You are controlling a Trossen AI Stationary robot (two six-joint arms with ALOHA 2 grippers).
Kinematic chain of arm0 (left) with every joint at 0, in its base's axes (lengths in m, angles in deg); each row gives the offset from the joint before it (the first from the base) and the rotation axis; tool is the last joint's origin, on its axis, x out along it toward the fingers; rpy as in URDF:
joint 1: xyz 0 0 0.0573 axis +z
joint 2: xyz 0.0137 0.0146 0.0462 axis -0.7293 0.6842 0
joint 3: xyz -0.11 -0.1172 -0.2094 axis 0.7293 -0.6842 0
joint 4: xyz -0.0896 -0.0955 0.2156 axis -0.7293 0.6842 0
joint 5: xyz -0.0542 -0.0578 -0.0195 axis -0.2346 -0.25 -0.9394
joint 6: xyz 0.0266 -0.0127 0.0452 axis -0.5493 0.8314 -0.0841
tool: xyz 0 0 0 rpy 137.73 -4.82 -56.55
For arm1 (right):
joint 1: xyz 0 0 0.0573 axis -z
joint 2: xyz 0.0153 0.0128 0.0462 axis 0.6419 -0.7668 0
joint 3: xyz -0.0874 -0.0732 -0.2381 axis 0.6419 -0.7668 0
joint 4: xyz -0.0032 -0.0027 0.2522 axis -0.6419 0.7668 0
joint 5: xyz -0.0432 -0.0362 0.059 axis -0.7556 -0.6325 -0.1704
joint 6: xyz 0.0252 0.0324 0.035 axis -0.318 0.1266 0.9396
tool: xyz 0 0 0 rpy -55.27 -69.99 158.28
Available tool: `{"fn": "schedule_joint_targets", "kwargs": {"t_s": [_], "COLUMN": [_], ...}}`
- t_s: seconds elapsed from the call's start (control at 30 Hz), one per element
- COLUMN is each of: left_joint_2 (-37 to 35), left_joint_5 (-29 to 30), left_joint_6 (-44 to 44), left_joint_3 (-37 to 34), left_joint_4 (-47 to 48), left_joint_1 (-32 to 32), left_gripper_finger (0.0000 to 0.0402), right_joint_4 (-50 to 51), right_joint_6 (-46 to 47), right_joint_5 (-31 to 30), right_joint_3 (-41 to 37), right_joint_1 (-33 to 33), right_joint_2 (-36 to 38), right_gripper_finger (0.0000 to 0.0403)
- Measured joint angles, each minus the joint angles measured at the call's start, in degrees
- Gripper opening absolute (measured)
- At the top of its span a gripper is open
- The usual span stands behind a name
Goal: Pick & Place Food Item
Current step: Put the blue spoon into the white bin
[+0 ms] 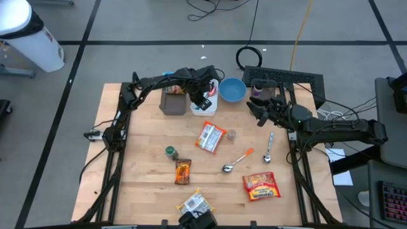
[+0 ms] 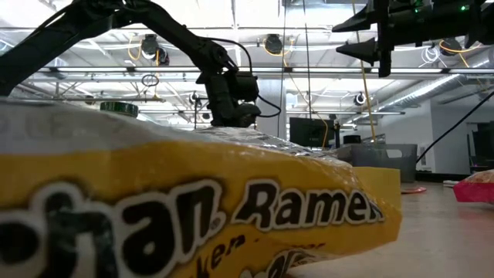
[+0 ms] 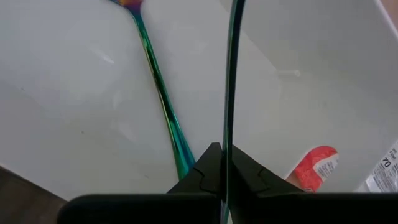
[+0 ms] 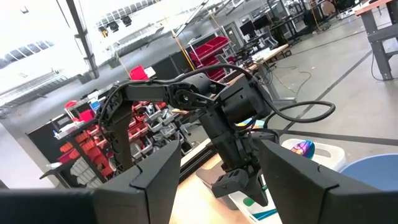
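The left tool [image 1: 202,100] hangs over the white tray [image 1: 212,108] at the far middle of the table [image 1: 146,191]. Its fingers [image 3: 208,174] are pressed together, pinching the thin green handle of a utensil, as the left wrist view shows. In that view an iridescent spoon [image 3: 158,93] lies on the tray's white floor beside the fingers, and a red-and-white packet [image 3: 314,168] shows on the other side of the pinched handle.

The right tool [image 1: 262,113] is raised above the table's far right part, near the blue bowl [image 1: 233,90]. Its fingers [image 4: 155,177] are spread, with nothing between them, and it points toward the left arm.

Food items lie scattered on the table: a red-and-white packet [image 1: 210,137] near the middle, an orange packet [image 1: 183,171] nearer the front, a red ramen pack [image 1: 261,186] at front right, and another ramen pack [image 1: 194,203] at the front edge. That last pack [image 2: 193,208] fills the low view. A green-lidded jar [image 1: 170,152] stands just behind the orange packet. A grey box [image 1: 172,102] sits beside the tray. Two metal spoons [image 1: 269,147] and a small brown-lidded jar [image 1: 231,134] lie between the packets.
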Motion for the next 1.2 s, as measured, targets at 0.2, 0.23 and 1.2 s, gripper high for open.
{"fn": "schedule_joint_targets", "kwargs": {"t_s": [0.2,0.23,1.2], "left_joint_2": [0.00,0.00,2.49], "left_joint_5": [0.02,0.02,-0.77], "left_joint_6": [0.02,0.02,0.85], "left_joint_3": [0.00,0.00,2.12], "left_joint_4": [0.00,-0.01,0.05], "left_joint_1": [0.10,0.17,0.96], "left_gripper_finger": [0.0006,0.0005,0.0017], "right_joint_4": [0.00,0.00,2.12], "right_joint_6": [0.00,0.00,-0.39], "right_joint_5": [0.00,0.00,-0.04], "right_joint_3": [0.02,0.02,0.02], "right_joint_1": [0.00,0.00,0.09], "right_joint_2": [0.00,0.00,-0.02], "right_gripper_finger": [0.0210,0.0210,0.0210]}}
